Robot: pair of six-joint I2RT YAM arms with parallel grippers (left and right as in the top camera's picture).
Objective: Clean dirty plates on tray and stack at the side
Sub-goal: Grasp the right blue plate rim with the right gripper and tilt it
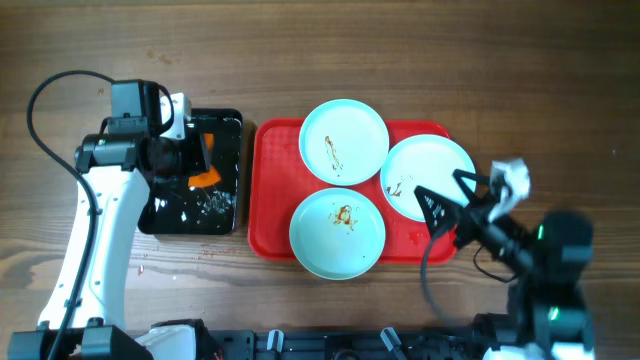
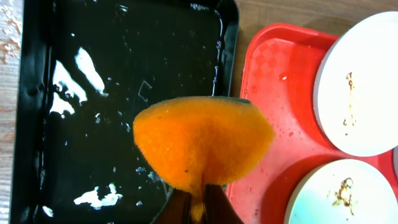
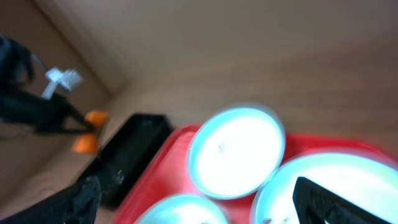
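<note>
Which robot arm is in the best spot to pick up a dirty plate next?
Right, probably: the right gripper hangs open over the right-hand plate on the red tray, while the left gripper is shut on the orange sponge above the black tray.

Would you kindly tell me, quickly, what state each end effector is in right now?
Left end effector: closed, holding the orange sponge.
Right end effector: open, holding nothing.
</note>
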